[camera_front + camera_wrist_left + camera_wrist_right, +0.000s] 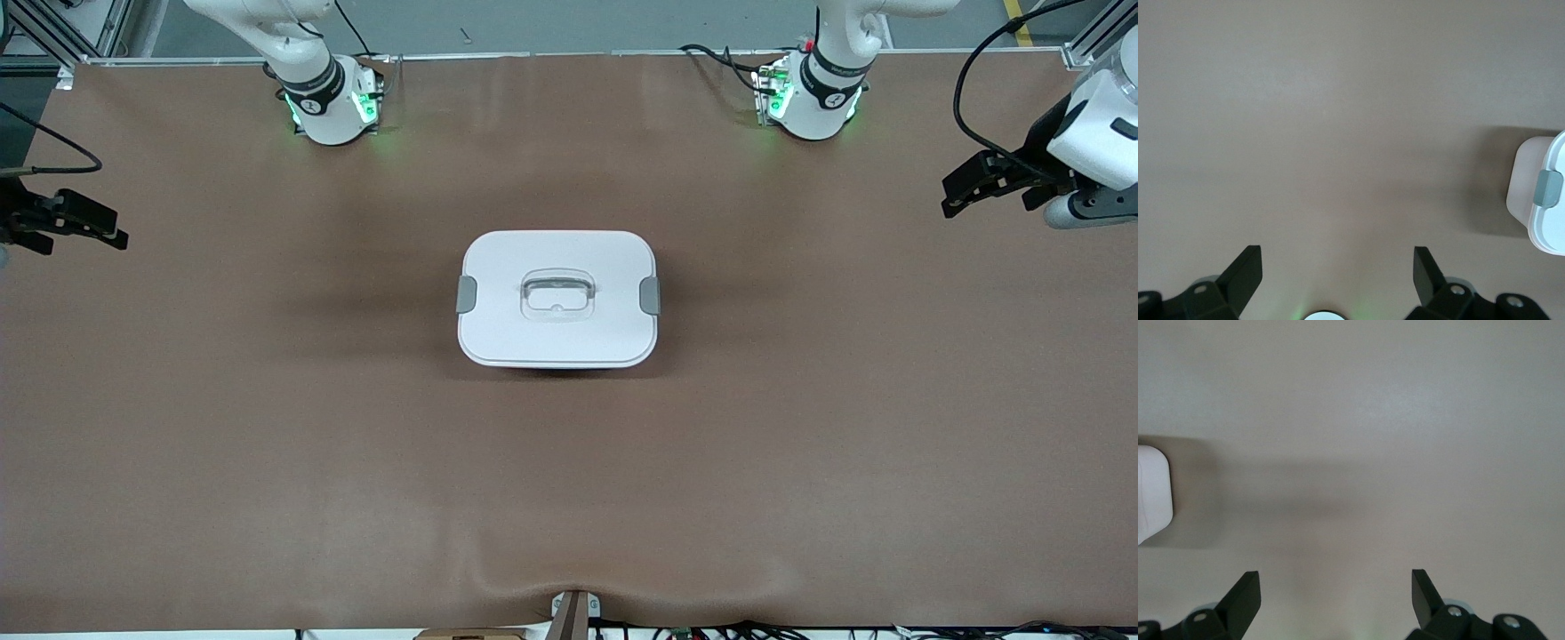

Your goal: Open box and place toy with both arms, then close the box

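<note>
White plastic box (557, 299) sits mid-table, lid on, grey clips (467, 294) down at both ends. No toy shows. That fits either a start or a finish. Left gripper (1338, 270) and right gripper (1336, 593) wait spread, holding nothing, over bare tabletop toward their own ends.

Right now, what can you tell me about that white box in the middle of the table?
The white box looks like plastic, rectangular with rounded corners. Its lid is on, with a clear recessed handle in the middle and a grey clip at each short end. It sits flat on the brown table, midway between both arms. Nothing touches it.
</note>
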Tool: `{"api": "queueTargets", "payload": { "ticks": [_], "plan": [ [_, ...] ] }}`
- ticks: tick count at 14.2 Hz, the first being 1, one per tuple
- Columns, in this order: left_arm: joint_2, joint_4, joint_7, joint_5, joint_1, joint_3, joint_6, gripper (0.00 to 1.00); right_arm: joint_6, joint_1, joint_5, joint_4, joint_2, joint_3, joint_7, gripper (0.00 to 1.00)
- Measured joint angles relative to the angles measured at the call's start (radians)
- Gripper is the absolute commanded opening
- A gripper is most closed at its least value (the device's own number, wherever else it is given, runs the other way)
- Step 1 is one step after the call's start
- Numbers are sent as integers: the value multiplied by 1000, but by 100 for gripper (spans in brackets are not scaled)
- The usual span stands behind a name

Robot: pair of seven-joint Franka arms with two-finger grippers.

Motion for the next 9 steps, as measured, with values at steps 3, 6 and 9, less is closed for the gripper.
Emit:
{"api": "queueTargets", "payload": {
  "ticks": [3, 6, 9],
  "plan": [
    [0, 1, 0, 0, 1, 1, -5, 100, 2, 0, -6, 2, -2, 0, 0, 100],
    [0, 7, 0, 7, 1, 1, -16, 100, 3, 0, -7, 2, -3, 0, 0, 100],
    [0, 11, 0, 10, 1, 1, -24, 100, 4, 0, -7, 2, -3, -1, 0, 100]
  ]
}}
